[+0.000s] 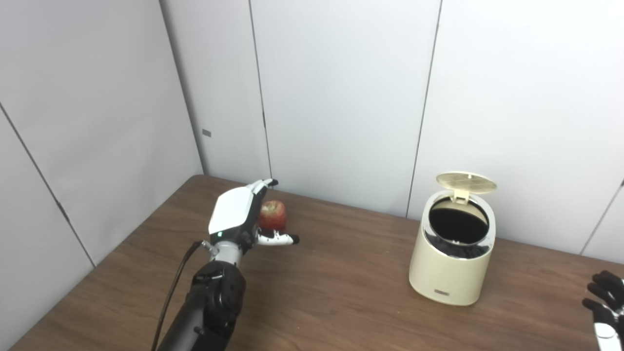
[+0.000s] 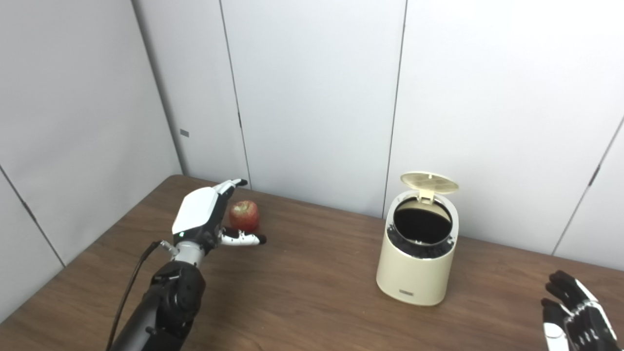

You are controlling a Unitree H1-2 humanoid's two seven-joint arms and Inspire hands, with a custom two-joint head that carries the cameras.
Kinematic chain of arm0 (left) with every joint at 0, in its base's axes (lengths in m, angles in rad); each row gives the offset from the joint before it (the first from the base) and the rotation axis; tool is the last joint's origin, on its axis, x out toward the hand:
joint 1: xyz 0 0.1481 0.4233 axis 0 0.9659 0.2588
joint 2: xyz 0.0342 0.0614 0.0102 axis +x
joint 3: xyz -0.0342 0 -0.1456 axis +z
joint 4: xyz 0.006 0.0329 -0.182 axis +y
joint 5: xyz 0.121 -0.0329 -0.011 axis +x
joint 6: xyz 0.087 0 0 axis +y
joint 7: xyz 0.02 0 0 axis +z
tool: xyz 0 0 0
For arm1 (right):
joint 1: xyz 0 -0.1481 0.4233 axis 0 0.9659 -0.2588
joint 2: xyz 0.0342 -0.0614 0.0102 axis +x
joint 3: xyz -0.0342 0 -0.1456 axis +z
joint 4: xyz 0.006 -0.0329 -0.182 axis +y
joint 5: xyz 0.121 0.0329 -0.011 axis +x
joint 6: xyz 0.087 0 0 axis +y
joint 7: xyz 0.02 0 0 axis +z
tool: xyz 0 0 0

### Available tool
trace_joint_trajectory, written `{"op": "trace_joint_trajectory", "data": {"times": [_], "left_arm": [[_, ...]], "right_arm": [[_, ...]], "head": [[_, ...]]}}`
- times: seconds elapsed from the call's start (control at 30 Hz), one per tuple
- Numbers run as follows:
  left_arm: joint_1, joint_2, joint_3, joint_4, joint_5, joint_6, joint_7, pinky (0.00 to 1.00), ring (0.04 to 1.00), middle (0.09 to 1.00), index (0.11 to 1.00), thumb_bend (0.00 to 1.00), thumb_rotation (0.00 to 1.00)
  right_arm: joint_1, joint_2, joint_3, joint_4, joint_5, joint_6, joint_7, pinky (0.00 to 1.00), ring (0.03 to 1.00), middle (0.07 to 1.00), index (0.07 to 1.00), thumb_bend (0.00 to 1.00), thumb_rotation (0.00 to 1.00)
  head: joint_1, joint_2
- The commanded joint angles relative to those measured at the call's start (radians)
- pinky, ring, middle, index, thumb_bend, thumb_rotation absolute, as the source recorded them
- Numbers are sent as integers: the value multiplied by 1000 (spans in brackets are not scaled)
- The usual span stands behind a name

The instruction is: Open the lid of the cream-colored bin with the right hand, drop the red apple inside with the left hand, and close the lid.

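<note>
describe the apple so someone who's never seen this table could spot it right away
Start at the brown wooden table and look to its far left part, near the wall. The apple sits there beside the open left hand, well apart from the cream bin with its lid up. It is the only small, round, red thing.

I can read no text anywhere on my feeds. The cream-colored bin (image 2: 414,263), standing toward the table's (image 2: 312,297) right side near its far edge, carries a small dark label plate (image 2: 406,292) low on its front wall, but whatever is printed there is too small and blurred for me to make out. On the wall panel (image 1: 229,87) behind the table's far left corner sits a small grey rectangular tag (image 1: 206,132); it too shows me no legible letters or numbers.
</note>
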Motion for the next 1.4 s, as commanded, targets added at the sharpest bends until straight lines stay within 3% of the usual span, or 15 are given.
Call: {"op": "trace_joint_trajectory", "data": {"times": [0.0,0.1,0.33,0.4,0.5,0.9,1.37], "left_arm": [[-63,18,-7,-6,20,18,22,782,906,917,908,956,309],[-83,17,-36,8,45,44,21,801,915,924,910,969,303],[-135,32,-64,61,60,83,32,834,927,920,902,990,309],[-145,36,-61,75,52,87,34,829,925,919,902,994,306],[-153,44,-56,97,41,80,50,771,882,849,893,1000,292],[-163,60,-86,190,23,65,76,797,880,885,875,1000,278],[-214,66,-130,299,1,121,45,845,903,912,890,991,256]], "right_arm": [[18,-57,-31,49,1,-26,13,618,747,760,729,332,713],[15,-68,-45,56,27,-15,30,550,704,732,705,396,716],[7,-71,-64,72,95,-6,67,496,651,694,668,435,697],[8,-71,-67,65,100,4,71,486,642,684,663,432,692],[4,-70,-68,73,103,1,73,476,630,674,659,447,696],[17,-63,-58,77,64,-4,63,442,602,655,637,575,746],[49,-70,-67,60,56,13,66,426,588,637,612,611,745]], "head": [[26,-1],[78,-7],[103,-8],[104,-9],[98,-8],[88,-41],[87,-49]]}}
